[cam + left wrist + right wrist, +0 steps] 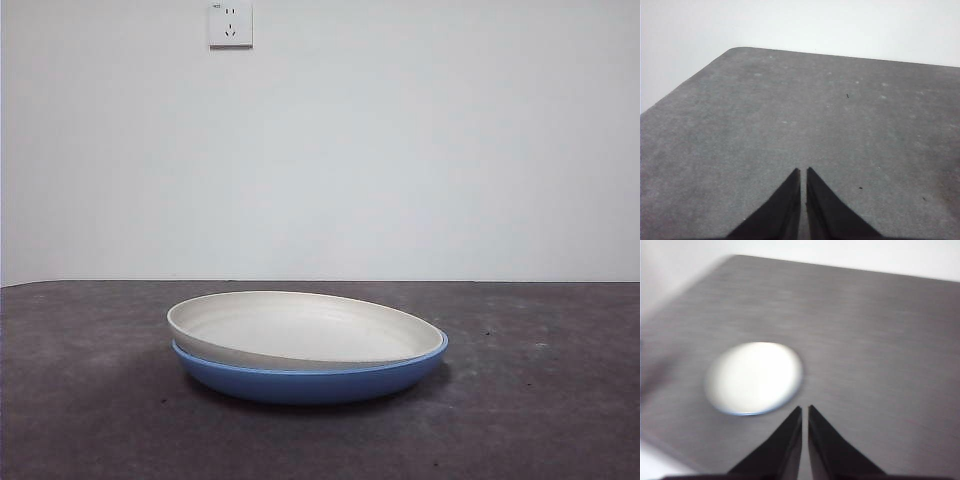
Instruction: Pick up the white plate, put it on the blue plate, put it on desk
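The white plate (300, 328) rests inside the blue plate (310, 380), slightly tilted with its left rim raised, on the dark grey desk (540, 400). From above, the blurred right wrist view shows the white plate (754, 377) with a thin sliver of the blue plate (747, 413) at its edge. My right gripper (805, 411) hangs high above the desk beside the plates, shut and holding nothing. Over bare desk (790, 110), my left gripper (803, 172) is also shut and empty. Neither arm shows in the front view.
A white wall with a power socket (230, 24) stands behind the desk. The desk's rounded corner (735, 50) and its edges show in both wrist views.
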